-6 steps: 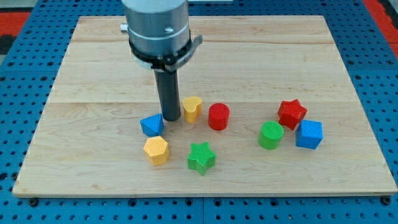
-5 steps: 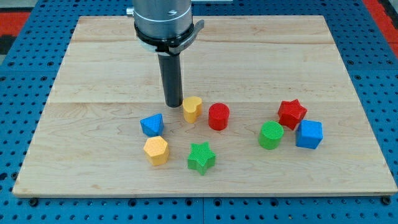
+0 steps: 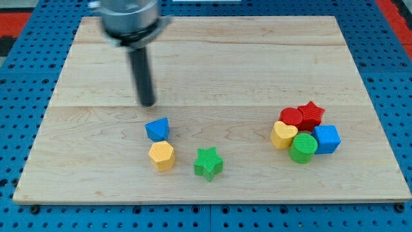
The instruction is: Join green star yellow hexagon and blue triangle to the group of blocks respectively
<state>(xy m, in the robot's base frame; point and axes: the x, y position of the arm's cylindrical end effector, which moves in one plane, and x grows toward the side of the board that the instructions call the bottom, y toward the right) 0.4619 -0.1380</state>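
My tip is moving fast over the board above and slightly left of the blue triangle, apart from it. The yellow hexagon sits just below the triangle, almost touching it. The green star lies to their right near the view's bottom. At the view's right is a tight group: red cylinder, red star, yellow heart, green cylinder and blue cube, all touching.
The wooden board lies on a blue pegboard table. The arm's grey body hangs over the board's top left.
The tip has moved left and up, away from the yellow heart. The yellow heart and red cylinder now sit in the group at the right, which is packed tighter.
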